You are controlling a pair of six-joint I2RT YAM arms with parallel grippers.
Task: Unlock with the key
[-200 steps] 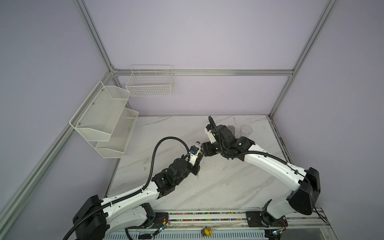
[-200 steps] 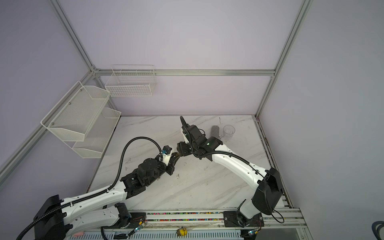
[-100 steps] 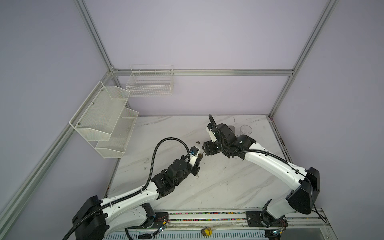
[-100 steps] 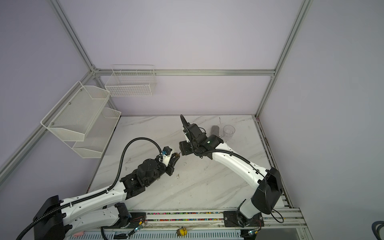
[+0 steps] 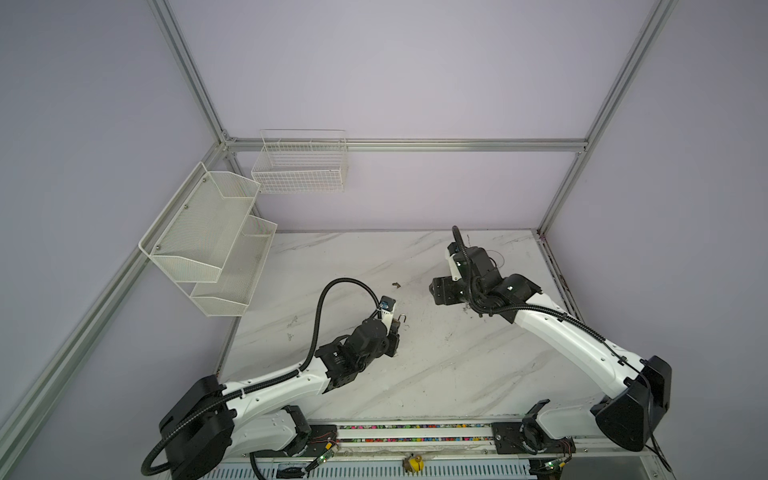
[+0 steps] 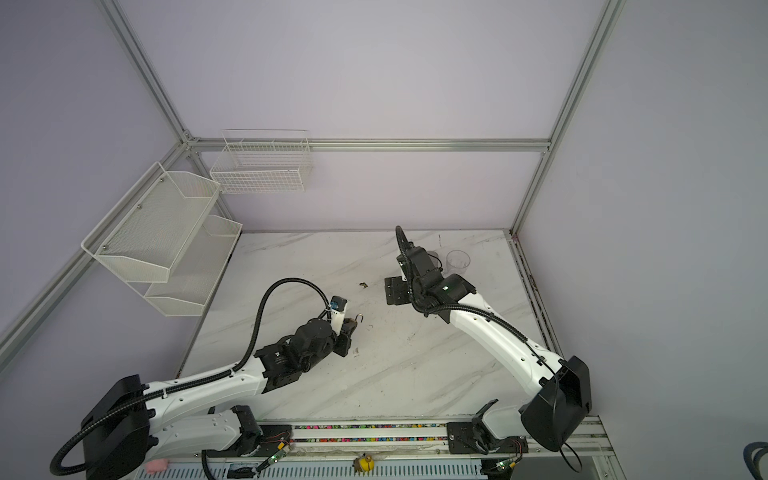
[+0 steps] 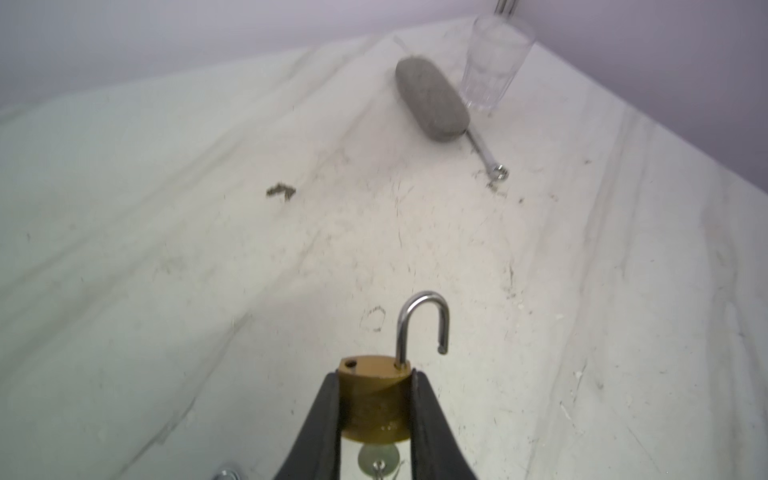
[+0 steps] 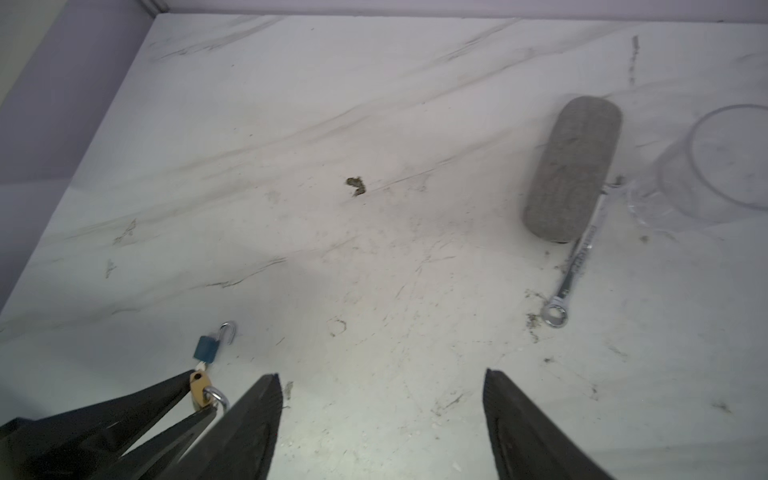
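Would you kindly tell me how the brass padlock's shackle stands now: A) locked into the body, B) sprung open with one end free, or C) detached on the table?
B: in the left wrist view the shackle rises from the padlock with its hooked end clear of the body.

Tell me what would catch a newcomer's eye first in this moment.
The brass padlock stands out, pinched in the left claw near the middle of the table, its steel shackle standing open, free at one end. Next, the right claw, wide open and empty, farther back; a grey case, a wrench and a glass sit toward the back right.
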